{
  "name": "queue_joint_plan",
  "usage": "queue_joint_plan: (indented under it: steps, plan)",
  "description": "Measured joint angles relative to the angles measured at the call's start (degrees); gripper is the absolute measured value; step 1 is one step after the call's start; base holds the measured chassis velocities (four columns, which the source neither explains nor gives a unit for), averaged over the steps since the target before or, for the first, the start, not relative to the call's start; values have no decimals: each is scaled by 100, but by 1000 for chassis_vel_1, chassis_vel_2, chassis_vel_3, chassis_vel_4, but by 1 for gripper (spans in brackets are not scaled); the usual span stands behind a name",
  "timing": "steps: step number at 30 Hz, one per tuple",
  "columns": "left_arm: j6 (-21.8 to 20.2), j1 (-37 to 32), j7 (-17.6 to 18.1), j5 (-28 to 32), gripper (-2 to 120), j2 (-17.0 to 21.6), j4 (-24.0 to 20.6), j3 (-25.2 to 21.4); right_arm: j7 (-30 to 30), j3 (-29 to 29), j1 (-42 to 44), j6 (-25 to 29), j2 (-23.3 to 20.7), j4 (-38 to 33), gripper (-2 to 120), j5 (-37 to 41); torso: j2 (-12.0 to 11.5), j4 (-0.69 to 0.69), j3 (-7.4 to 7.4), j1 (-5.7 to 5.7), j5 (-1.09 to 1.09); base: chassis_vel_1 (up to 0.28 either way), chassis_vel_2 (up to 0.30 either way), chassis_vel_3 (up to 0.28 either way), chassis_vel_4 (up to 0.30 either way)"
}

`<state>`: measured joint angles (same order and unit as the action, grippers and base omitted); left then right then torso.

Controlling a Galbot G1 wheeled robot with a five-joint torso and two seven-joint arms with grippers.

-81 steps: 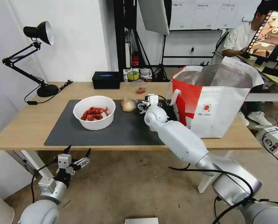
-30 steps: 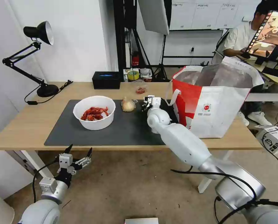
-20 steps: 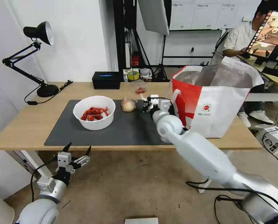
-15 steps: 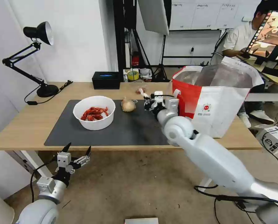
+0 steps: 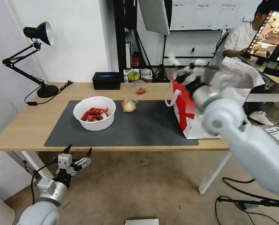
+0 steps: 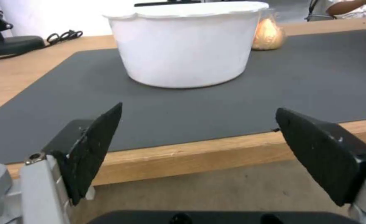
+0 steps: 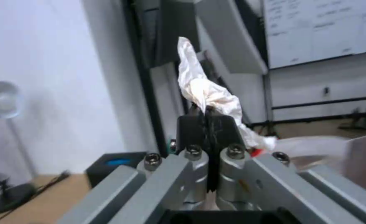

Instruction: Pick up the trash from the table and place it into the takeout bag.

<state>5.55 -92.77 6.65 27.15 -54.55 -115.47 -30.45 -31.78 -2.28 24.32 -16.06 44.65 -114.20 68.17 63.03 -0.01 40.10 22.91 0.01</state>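
Right gripper (image 7: pixel 206 113) is up at the upper right of the head view, fingers pressed tight on the crumpled tissue (image 7: pixel 203 90), above the bag (image 5: pixel 208 109) at the right end of the table (image 5: pixel 30 125). On the dark mat (image 5: pixel 139 128) at centre sit the bowl (image 5: pixel 94 113) of red shells and the onion-like lump (image 5: pixel 128 105); a desk lamp (image 5: pixel 36 56) stands upper left. Left gripper (image 5: pixel 77 156) hangs spread wide below the near table edge, lower left.
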Motion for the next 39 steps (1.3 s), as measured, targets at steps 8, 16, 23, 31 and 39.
queue_joint_plan:
  steps: [8,16,23,31,39]
  plan:
    - [-98,11,-5,4,100,24,-141,28,-224,-340,-16,-813,-288,491,0,307,0,0,1,0,1,0,0,0,0]
    - [-183,-48,-5,109,100,-11,-236,15,-1256,-232,-298,-1395,-350,477,0,1129,0,2,1,1,-1,0,0,0,0]
    - [-184,-63,-6,121,100,36,-260,3,-1342,-288,-231,-1399,-428,412,19,1141,0,1,1,1,0,0,0,0,0]
    - [-184,-78,-8,111,100,11,-295,25,-1309,-371,-108,-1440,-555,320,48,1132,0,1,1,1,-1,0,0,0,0]
    - [-183,-124,-9,102,100,25,-356,-6,-1257,-355,-107,-1510,-627,300,80,1118,0,1,1,1,0,0,0,0,0]
